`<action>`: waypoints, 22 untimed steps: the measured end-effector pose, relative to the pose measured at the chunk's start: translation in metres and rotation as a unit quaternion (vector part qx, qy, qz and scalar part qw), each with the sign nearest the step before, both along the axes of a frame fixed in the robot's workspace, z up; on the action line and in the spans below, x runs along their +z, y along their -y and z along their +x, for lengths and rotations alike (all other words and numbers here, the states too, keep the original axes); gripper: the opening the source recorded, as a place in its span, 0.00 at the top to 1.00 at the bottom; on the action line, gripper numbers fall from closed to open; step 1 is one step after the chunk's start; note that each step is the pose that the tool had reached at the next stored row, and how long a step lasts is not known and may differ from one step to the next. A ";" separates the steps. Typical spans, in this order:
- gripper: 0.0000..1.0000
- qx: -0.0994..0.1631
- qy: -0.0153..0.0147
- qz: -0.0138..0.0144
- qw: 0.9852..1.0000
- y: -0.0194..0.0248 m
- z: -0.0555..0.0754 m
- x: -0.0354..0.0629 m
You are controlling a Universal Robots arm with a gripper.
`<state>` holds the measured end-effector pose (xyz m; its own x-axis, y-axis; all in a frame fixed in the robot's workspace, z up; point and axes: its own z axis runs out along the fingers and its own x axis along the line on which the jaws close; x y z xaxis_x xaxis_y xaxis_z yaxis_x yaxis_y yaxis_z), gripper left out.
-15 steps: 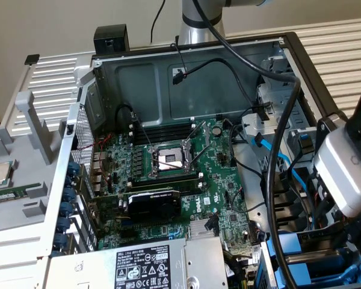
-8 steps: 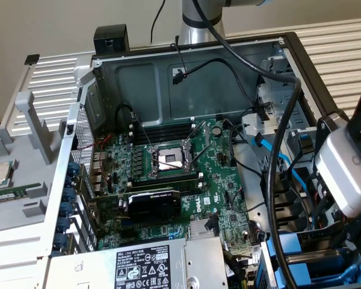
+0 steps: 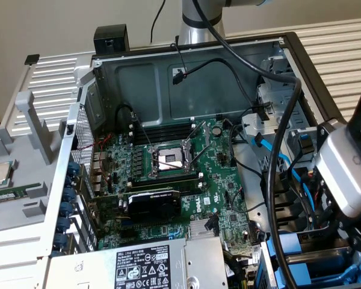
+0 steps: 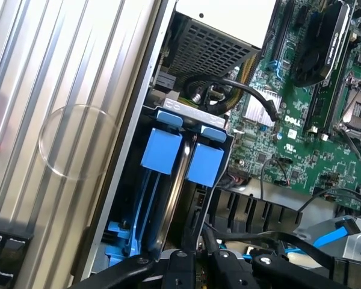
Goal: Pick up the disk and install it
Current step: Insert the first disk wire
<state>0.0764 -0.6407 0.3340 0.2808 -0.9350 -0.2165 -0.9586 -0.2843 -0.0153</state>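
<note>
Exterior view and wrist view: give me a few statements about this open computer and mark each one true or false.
1. The case is open, with the motherboard exposed. True.
2. The power supply lies outside the case. False: it sits inside the case.
3. The processor chip is seated in the socket. False: it lies outside the case, at the exterior view's left.
4. Two blue tabs stand side by side near the case's edge. True.
5. The graphics card is white. False: it is black.
</note>
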 end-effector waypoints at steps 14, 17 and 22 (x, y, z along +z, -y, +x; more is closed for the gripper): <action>0.83 0.000 -0.004 -0.006 1.000 0.0000 0.000 0.0106; 0.83 -0.001 -0.004 -0.013 1.000 -0.0007 0.000 0.0190; 0.83 -0.005 -0.004 -0.025 1.000 -0.0007 0.000 0.0239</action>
